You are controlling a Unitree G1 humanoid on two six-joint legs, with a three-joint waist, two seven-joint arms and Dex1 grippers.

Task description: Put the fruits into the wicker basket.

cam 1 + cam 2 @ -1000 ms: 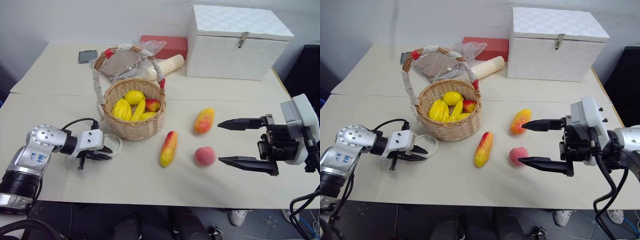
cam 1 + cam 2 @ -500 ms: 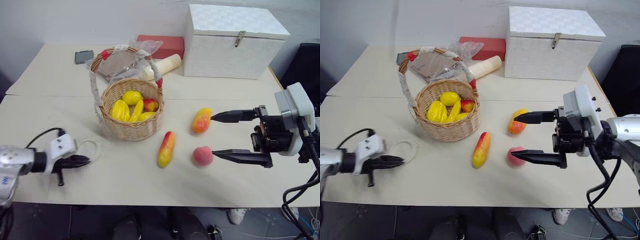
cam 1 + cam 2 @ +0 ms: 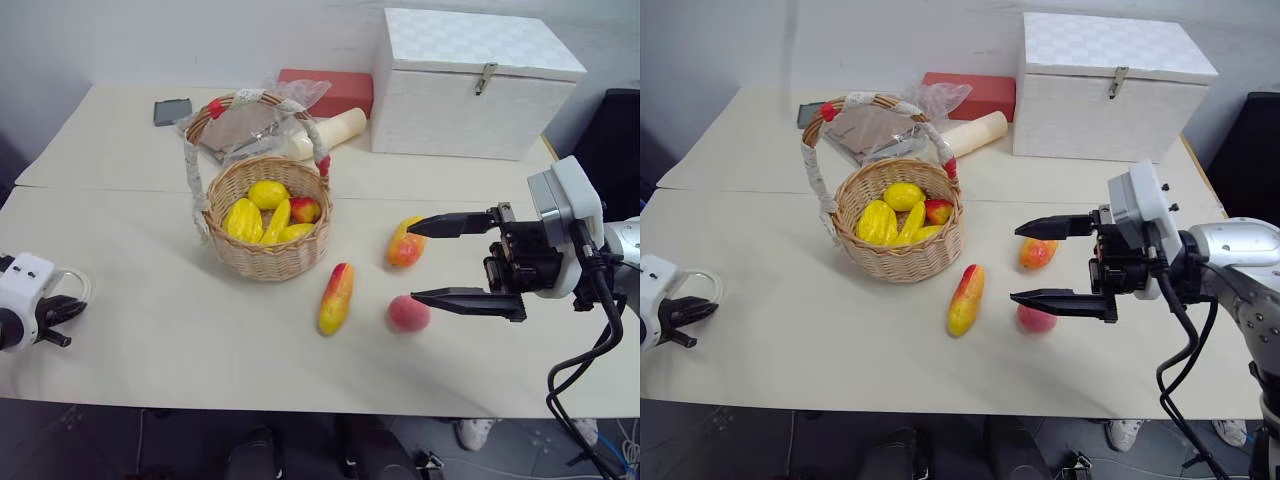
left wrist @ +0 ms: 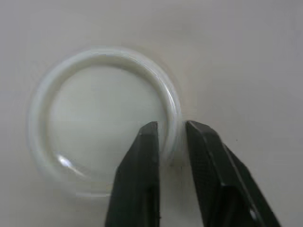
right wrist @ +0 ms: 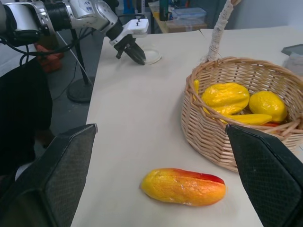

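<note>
The wicker basket (image 3: 262,257) stands left of centre on the table, with several yellow and red fruits inside. On the table to its right lie a long yellow-red mango (image 3: 336,298), a plumper orange mango (image 3: 404,244) and a pink peach (image 3: 408,314). My right gripper (image 3: 412,262) hovers wide open, pointing left. Its upper finger is over the plump mango and its lower finger is just above the peach. My left gripper (image 3: 66,318) is at the table's far left edge. Its fingers (image 4: 147,142) are narrowly parted astride the rim of a white ring (image 4: 102,54).
A white lidded box (image 3: 475,85) stands at the back right. A red box (image 3: 325,90), a cream roll (image 3: 332,130), a crumpled plastic bag (image 3: 255,128) and a small dark object (image 3: 173,110) lie behind the basket.
My left gripper slid left to the table's edge, dragging the white ring along, and its fingers have closed a little. My right gripper edged left toward the peach and the plump mango.
</note>
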